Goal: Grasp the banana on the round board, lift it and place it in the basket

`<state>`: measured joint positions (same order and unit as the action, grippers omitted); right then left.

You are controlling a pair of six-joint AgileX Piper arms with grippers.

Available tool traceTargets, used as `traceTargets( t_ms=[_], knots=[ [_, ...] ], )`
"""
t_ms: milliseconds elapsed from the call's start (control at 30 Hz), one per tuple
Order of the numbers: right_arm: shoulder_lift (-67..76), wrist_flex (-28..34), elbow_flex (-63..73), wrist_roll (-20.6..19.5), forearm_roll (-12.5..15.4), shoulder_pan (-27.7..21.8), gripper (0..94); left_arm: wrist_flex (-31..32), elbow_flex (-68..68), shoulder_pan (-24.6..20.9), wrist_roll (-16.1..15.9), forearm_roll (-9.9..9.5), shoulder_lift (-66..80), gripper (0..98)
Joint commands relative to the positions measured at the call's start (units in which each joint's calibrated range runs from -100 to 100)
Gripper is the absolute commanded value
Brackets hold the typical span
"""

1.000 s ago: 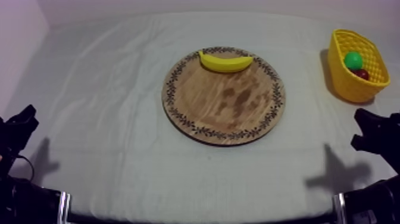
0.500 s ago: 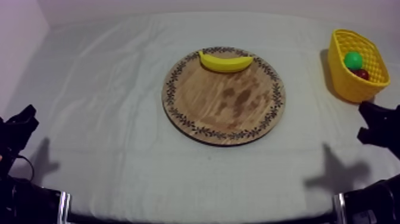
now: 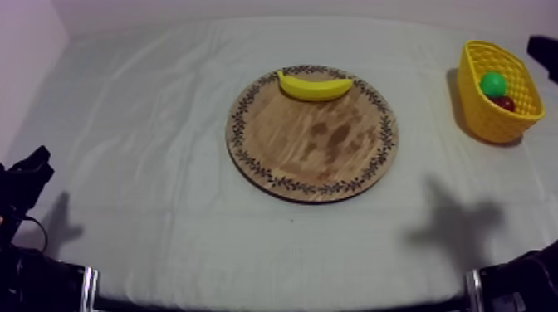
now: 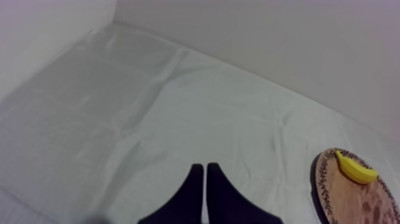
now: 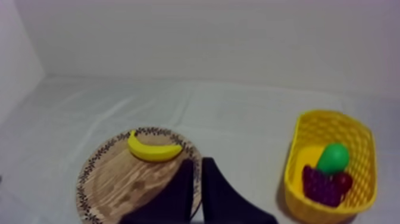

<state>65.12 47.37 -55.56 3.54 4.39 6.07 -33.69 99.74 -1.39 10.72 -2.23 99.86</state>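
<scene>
Your right pincer (image 5: 198, 162) is hanging narrow, fingers together and holding nothing. The banana (image 5: 152, 151) is lying just ahead of its tips, a little to their left, on the far rim of the wooden board (image 5: 113, 184). The yellow basket (image 5: 296, 179) is sitting off to their right. You're wanting the fingers spread wide before descending, then closing across the banana's thick middle — not along its curve. Your left pincer (image 4: 204, 168) is resting closed, well apart from the fruit.

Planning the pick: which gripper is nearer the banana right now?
Right. The right gripper points toward the board, with the banana just ahead; the left gripper sits at the table's left corner, far from it.
</scene>
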Motion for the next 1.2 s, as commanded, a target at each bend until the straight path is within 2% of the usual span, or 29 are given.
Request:
traceTargets(
  t_ms=[0, 133, 300, 433, 600, 800, 1167],
  knots=[
    [-7.75, 0.73, 6.33, 4.37, -0.08, 0.28, 6.7, -0.02, 0.04, -0.02, 0.01, 0.01, -0.03, 0.1],
    [-18.66, 4.59, 15.68, 7.23, 1.16, 0.04, 6.2, -0.02, 0.04, -0.02, 0.02, 0.01, -0.03, 0.1],
    [-31.84, 8.5, 26.17, 15.39, 5.44, -1.35, 5.4, -0.02, 0.04, -0.02, 0.0, 0.01, -0.03, 0.1],
    [-41.82, 13.03, 36.11, 18.28, 5.55, -0.65, 5.2, -0.02, 0.04, -0.02, 0.0, 0.01, -0.03, 0.1],
    [-53.94, 21.79, 50.39, 20.84, 6.3, -0.25, 5.4, -0.02, 0.04, -0.02, 0.01, 0.01, -0.03, 0.1],
    [-65.25, 28.78, 62.07, 23.17, 4.4, 2.68, 5.6, -0.02, 0.04, -0.02, 0.0, 0.01, -0.03, 0.1],
    [-80.05, 30.14, 67.76, 25.44, -0.06, 8.25, 5.7, -0.02, 0.04, -0.02, 0.0, 0.01, -0.03, 0.1]
  ],
)
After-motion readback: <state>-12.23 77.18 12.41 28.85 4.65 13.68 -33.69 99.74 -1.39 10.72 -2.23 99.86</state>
